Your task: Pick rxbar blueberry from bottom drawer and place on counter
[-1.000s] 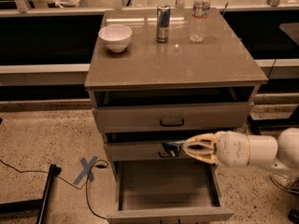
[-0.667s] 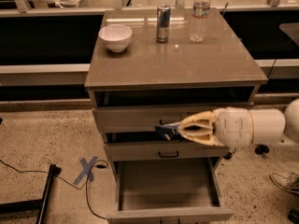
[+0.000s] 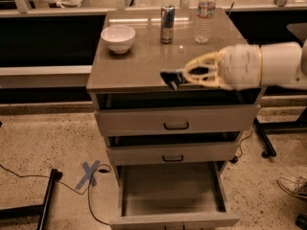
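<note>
My gripper (image 3: 184, 76) reaches in from the right and is shut on the rxbar blueberry (image 3: 171, 77), a small dark navy bar sticking out past the fingertips. It holds the bar just above the front edge of the counter (image 3: 129, 66), the glossy grey-brown cabinet top. The bottom drawer (image 3: 170, 189) is pulled fully open below and its inside shows nothing in it.
On the counter stand a white bowl (image 3: 118, 38) at the back left, a silver-blue can (image 3: 167, 17) and a clear water bottle (image 3: 205, 14) at the back. The two upper drawers (image 3: 175, 121) are slightly ajar. A blue tape X (image 3: 88, 174) marks the floor left.
My gripper has risen with the bar from in front of the middle drawer up to the counter's front edge. The drawers have not moved.
</note>
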